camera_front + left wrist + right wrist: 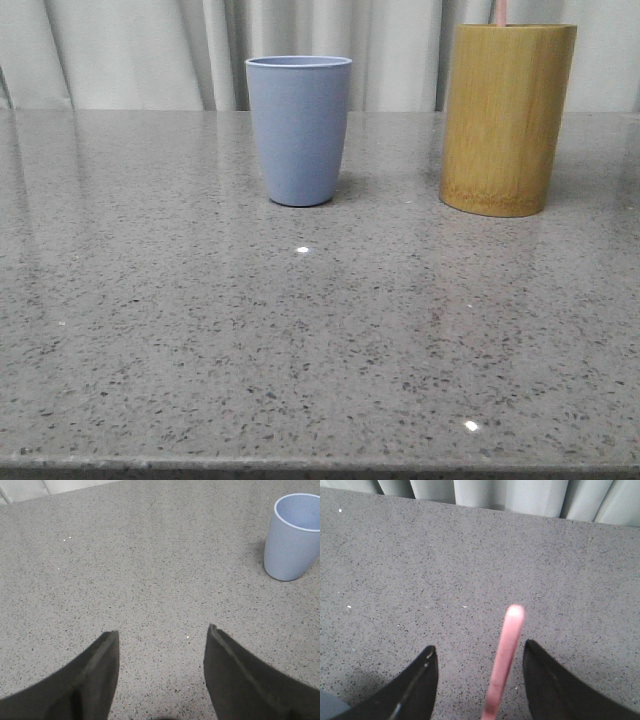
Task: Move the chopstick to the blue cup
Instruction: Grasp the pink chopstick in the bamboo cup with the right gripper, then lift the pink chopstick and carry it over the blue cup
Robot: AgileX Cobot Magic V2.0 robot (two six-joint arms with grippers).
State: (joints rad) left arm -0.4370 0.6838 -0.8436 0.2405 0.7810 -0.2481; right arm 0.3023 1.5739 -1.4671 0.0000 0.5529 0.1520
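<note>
Grey speckled stone makes the table (300, 350), and two containers stand on its far part, in front of a pale curtain (130, 50). To the left is the blue cup (299, 130), upright and tapered; from the front its inside cannot be seen. To the right, well apart from it, stands the taller bamboo cylinder (507, 118). A short pink piece of the chopstick (501, 11) rises out of the cylinder's top and leaves the picture at the upper edge, so the stick stands in the cylinder, nearly upright, its long axis about vertical.

The left wrist view looks down at the cup (294, 536) from above and shows what the front view hides: the part of its inner wall that is visible is bare. The left gripper (162, 632) hangs over bare table, near the cup but apart from it, with its two dark fingers (95, 675) spread wide and nothing between them.

The right wrist view shows the chopstick (506, 655) very close, blurred, with its rounded end pointing up toward the camera. It lies between the spread fingers (555, 685) of the right gripper (479, 650), nearer to one of them. There is a gap on both sides, so the fingers do not touch the stick.
</note>
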